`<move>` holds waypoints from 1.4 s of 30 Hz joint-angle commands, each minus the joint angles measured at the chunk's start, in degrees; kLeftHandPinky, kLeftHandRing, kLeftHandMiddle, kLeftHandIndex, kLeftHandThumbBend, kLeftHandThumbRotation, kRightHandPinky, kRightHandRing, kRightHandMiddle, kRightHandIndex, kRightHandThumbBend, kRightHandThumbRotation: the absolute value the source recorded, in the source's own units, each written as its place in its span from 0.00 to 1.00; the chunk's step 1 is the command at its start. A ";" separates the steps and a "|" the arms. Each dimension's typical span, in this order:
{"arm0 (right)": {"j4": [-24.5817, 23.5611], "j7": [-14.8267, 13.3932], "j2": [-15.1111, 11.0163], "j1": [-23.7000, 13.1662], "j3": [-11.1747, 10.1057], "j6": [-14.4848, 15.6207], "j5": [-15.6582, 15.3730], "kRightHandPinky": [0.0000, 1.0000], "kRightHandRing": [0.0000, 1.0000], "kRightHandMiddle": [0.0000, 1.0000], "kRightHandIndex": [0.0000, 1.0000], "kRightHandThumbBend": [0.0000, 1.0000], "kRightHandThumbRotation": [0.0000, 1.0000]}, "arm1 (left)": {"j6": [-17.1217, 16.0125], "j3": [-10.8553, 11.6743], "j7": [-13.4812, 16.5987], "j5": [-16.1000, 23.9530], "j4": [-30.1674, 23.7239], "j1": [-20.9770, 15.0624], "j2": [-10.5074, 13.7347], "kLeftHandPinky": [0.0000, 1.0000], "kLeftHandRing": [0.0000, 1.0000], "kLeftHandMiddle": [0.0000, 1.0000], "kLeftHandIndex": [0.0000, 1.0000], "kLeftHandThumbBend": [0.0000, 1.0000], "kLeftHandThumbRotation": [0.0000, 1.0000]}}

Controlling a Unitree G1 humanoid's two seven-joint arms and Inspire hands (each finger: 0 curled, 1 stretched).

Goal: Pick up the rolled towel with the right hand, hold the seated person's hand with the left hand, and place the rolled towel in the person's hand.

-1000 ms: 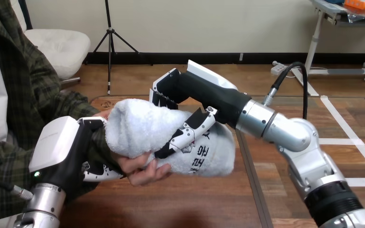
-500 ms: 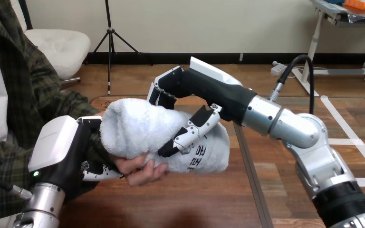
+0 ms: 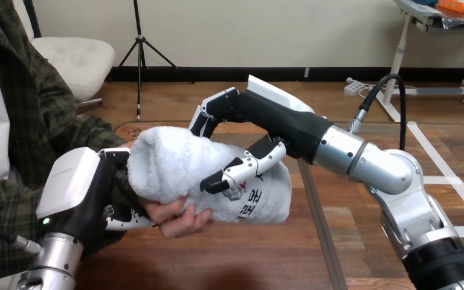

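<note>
The white rolled towel (image 3: 172,163) lies across the person's hand (image 3: 178,220), whose fingers curl up under its near side. My left hand (image 3: 78,190) grips that hand from the left, with its fingers (image 3: 124,219) curled under it. My right hand (image 3: 266,118) reaches in from the right over the towel. Its fingers (image 3: 208,115) still bend down behind the towel's far side, and its thumb (image 3: 241,171) lies straight along the near side, so the hand is open.
The wooden table (image 3: 248,254) spreads below the hands. The person's sleeve (image 3: 66,133) comes in from the left edge. My right forearm (image 3: 374,169) crosses the table's right half.
My right hand's fingers have begun to open and its thumb has straightened, letting go. The towel has settled slightly left into the person's hand. My left hand has stayed put.
</note>
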 commanded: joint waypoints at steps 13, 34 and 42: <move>-4.13 -0.82 -1.20 0.73 -1.51 1.53 2.33 0.99 1.00 1.00 1.00 1.00 0.52 | -3.35 -1.23 -0.02 -1.46 -0.68 -4.53 -1.09 0.38 0.43 0.48 0.47 0.94 0.00; -3.07 -2.51 -3.15 3.58 -3.88 1.42 2.37 1.00 1.00 1.00 1.00 1.00 0.69 | -4.19 -0.87 -0.53 -2.05 -0.59 -4.34 -0.79 0.38 0.44 0.48 0.47 0.94 0.00; -2.51 -2.74 -3.54 4.93 -4.48 1.36 2.45 1.00 1.00 1.00 1.00 1.00 0.68 | -5.74 -0.83 -0.06 -1.83 1.93 -4.78 0.13 0.44 0.49 0.54 0.54 0.98 0.01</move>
